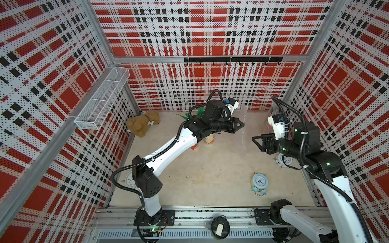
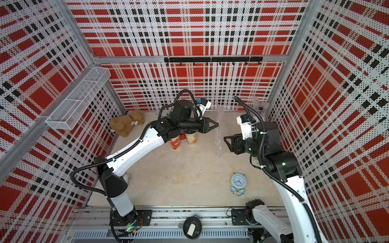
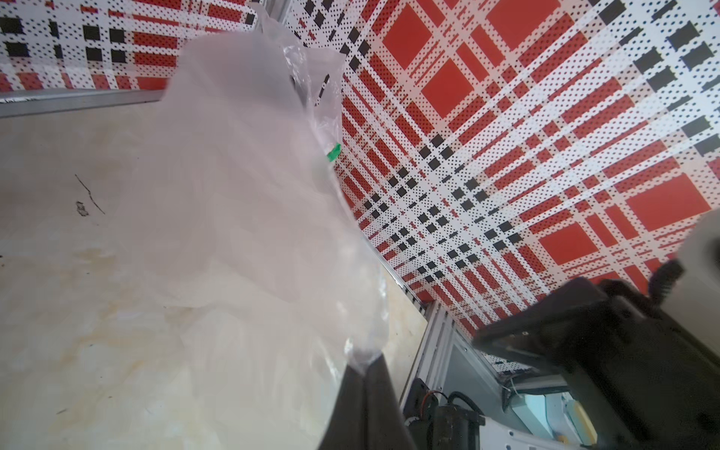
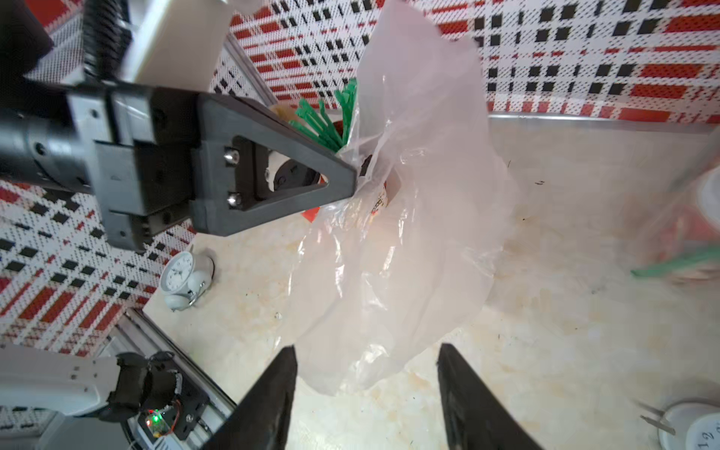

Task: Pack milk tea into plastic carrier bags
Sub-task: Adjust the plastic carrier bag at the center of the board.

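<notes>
Red, black and white plaid perforated walls (image 1: 189, 31) enclose a pale marbled tabletop (image 1: 210, 168). In both top views the left gripper (image 1: 242, 124) sits at mid-frame. Its jaws are pressed together on a fold of a plastic carrier bag (image 1: 243, 136), which hangs below the tips. The right gripper (image 4: 366, 350) faces it from the right of the frame with its jaws moderately parted. In the right wrist view the bag's lower bulge hangs between the two fingertips, and whether it touches them I cannot tell. Two milk tea cups (image 2: 174, 143) stand left of the bag, under the left arm. A clock (image 4: 697, 428) in the lower right corner shows "12". The cup print is too blurred to read.
</notes>
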Motion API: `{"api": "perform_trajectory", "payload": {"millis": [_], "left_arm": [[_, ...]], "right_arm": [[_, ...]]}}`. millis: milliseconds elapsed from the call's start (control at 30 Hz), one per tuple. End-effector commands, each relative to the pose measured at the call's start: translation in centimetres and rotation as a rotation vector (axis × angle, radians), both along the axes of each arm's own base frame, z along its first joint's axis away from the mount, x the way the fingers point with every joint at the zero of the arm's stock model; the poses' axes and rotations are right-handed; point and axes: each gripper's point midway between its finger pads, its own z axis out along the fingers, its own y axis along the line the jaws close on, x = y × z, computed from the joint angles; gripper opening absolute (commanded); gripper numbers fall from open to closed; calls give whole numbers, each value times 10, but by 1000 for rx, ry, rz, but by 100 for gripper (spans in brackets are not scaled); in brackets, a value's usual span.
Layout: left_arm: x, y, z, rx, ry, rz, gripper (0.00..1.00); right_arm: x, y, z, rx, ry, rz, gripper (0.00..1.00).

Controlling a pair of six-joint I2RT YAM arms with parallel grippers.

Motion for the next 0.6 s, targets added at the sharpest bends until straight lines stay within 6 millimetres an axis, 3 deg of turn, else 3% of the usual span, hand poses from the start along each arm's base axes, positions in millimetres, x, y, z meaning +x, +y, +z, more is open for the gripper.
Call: {"api": "perform_trajectory", "payload": {"millis": [0,233,567], "left_arm": [[-13,3,28,-102,-31,-21,0],[-19,9,27,-158,-8,-6,0],[-20,9,28,-180,0,-8,0]], "right_arm": [[4,17,11,91,-43,66,63],[18,31,0,183,-22,85,62],[28,41,-11,175,8,98,50]]}}
